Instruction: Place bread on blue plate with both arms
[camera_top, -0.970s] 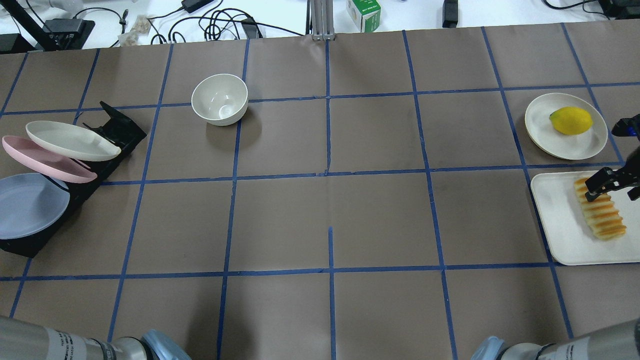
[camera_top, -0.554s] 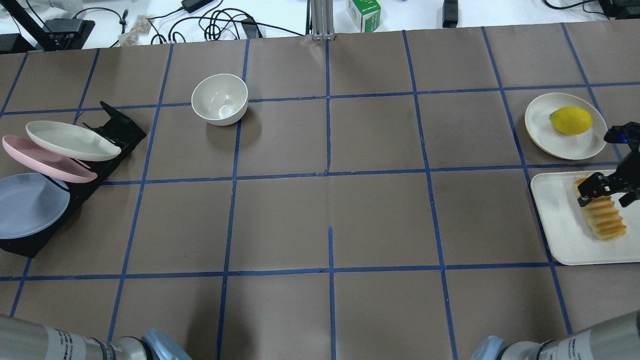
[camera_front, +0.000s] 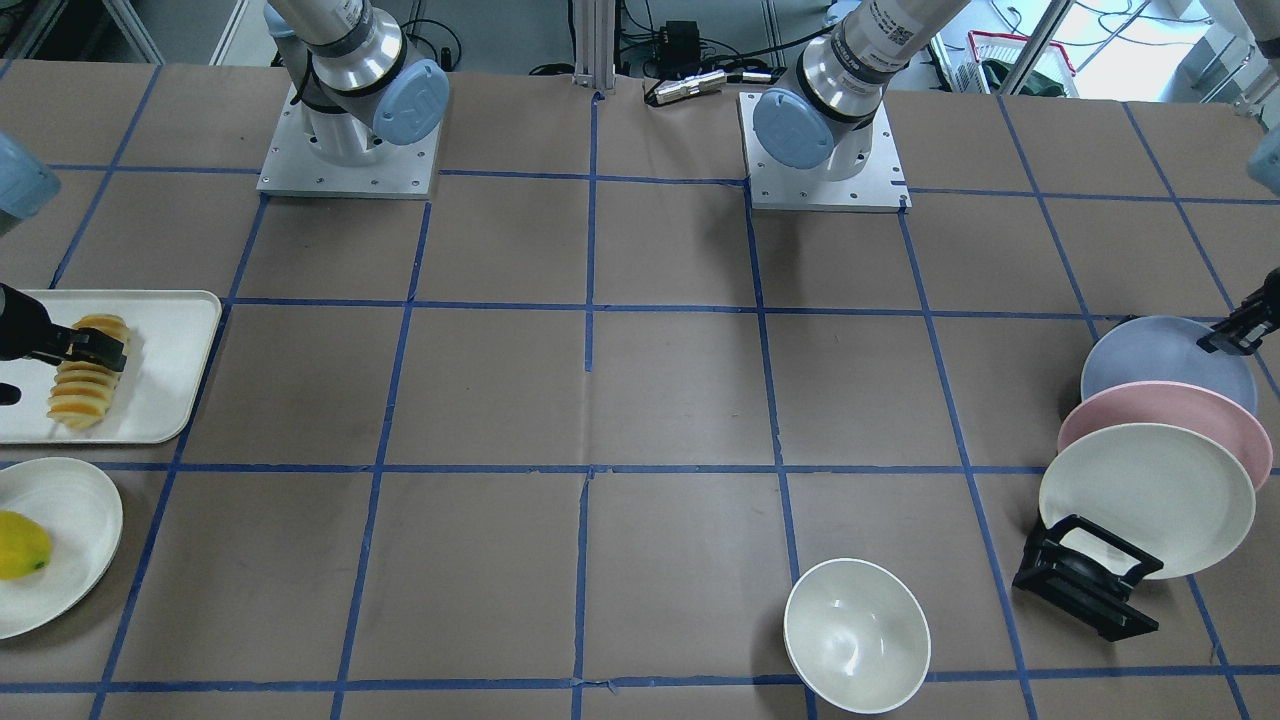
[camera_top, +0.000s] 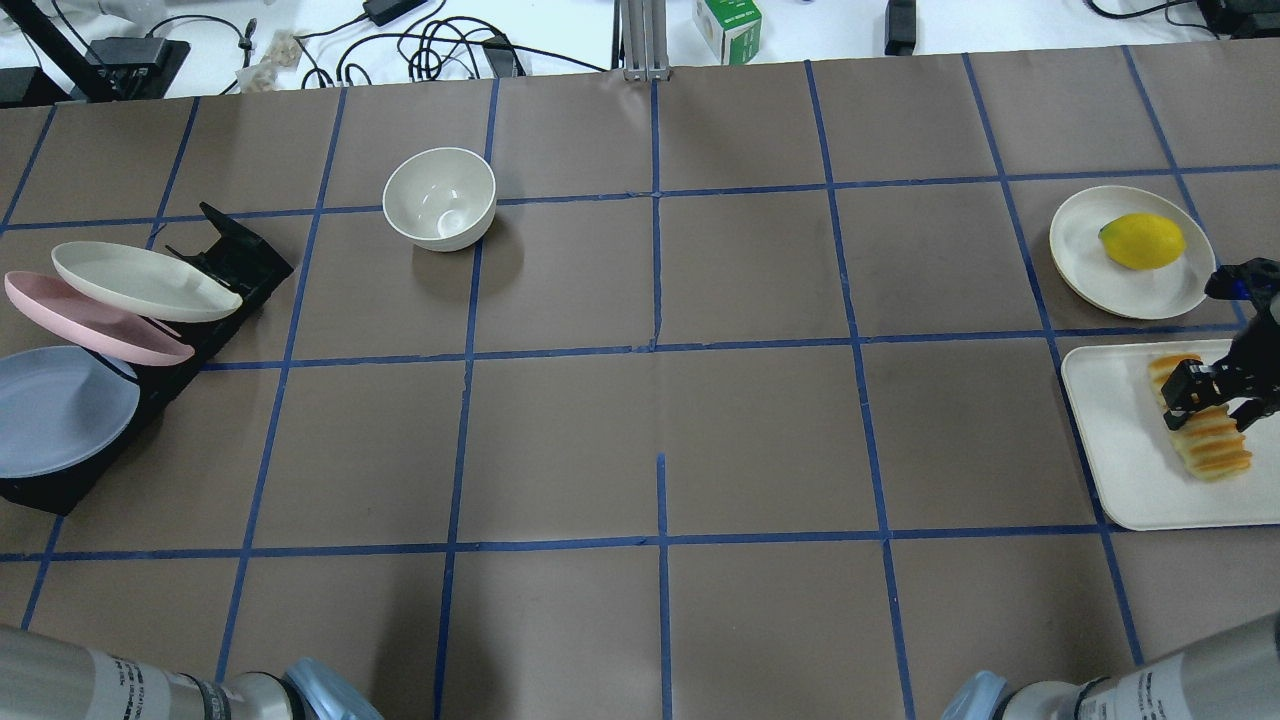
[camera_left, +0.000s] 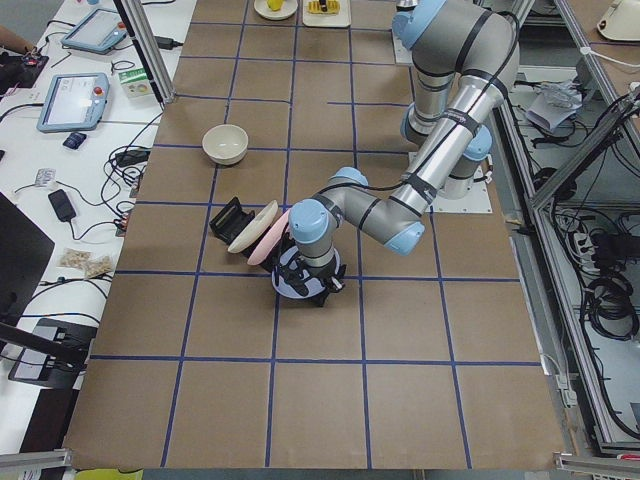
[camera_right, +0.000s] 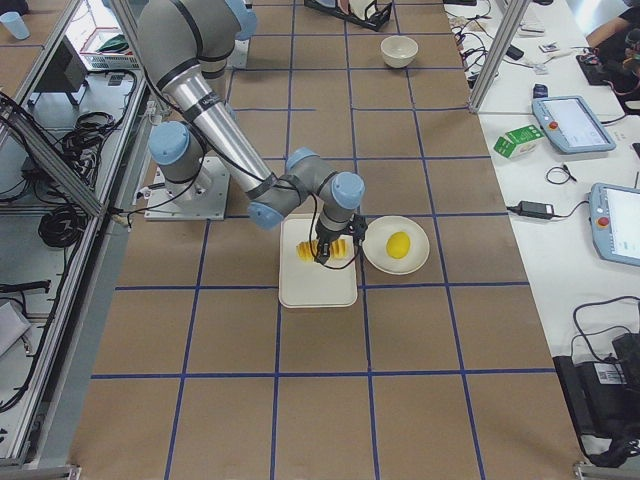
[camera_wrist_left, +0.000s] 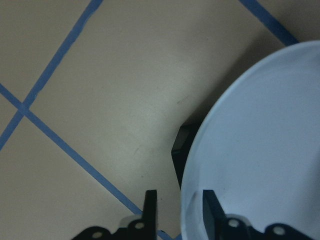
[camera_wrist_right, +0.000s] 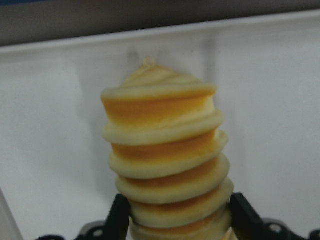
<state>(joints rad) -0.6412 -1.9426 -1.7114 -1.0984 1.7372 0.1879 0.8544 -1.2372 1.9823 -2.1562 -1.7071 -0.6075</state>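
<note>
The bread (camera_top: 1205, 445) lies on a white tray (camera_top: 1110, 430) at the right edge of the table. My right gripper (camera_top: 1215, 397) is down over the loaf's far half. In the right wrist view its open jaws (camera_wrist_right: 180, 220) straddle the bread (camera_wrist_right: 165, 150), one finger close on each side. The blue plate (camera_top: 50, 410) leans in the front slot of a black rack at the left edge. My left gripper (camera_front: 1238, 335) is at that plate's rim. In the left wrist view its fingers (camera_wrist_left: 150, 205) straddle the blue plate's (camera_wrist_left: 265, 140) edge with a gap left.
A pink plate (camera_top: 90, 320) and a cream plate (camera_top: 140, 280) lean in the same black rack (camera_top: 235, 255). A white bowl (camera_top: 440, 198) stands at the back left. A yellow fruit (camera_top: 1142, 241) lies on a cream plate (camera_top: 1085, 250) behind the tray.
My right gripper has moved a little along the loaf and come down around it. The bread, plates and bowl have not moved.
</note>
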